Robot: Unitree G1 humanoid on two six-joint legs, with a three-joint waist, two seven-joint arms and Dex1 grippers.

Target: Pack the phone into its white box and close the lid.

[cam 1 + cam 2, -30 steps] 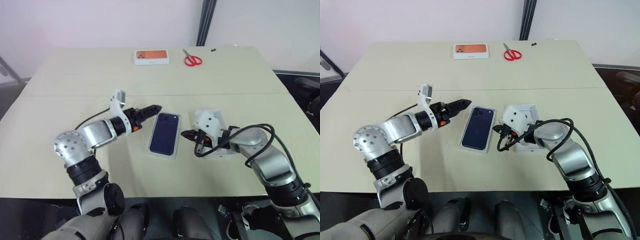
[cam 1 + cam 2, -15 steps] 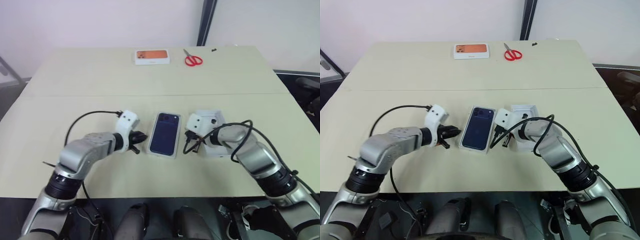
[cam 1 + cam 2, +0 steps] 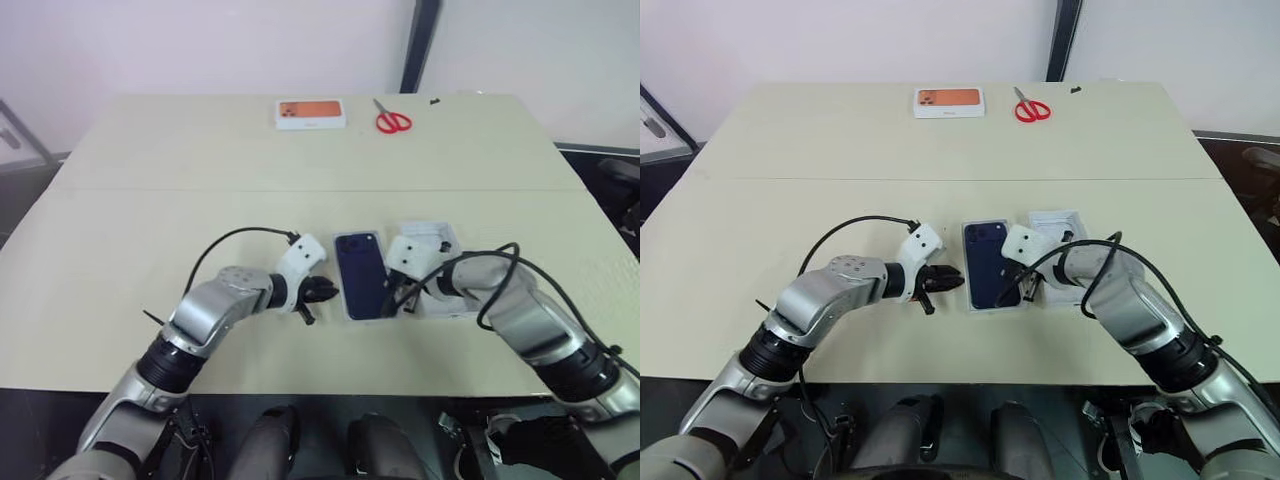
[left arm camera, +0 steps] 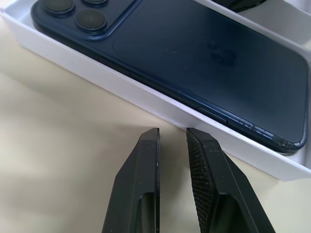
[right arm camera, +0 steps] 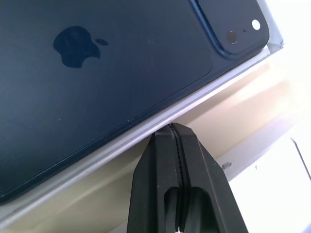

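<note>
Head views: a beige desk (image 3: 120,260) carries the dark navy phone (image 3: 360,285), lying back-up in the white box (image 3: 992,306) near the front edge. The left pincer (image 3: 326,292) sits just left of the box, the right pincer (image 3: 1023,290) at its right side. A white lid (image 3: 1068,222) lies just right, partly hidden by the right arm. An orange-topped box (image 3: 311,113) and red scissors (image 3: 392,121) sit far back.

Left wrist view: the fingers (image 4: 146,184) are narrowly parted, holding nothing, close to the box wall.

Right wrist view: the fingers (image 5: 160,170) are pressed together, tip at the box rim.

Judgement: the phone looks seated; next, steady the box gently from both sides, then fetch the lid without nudging the tray.
</note>
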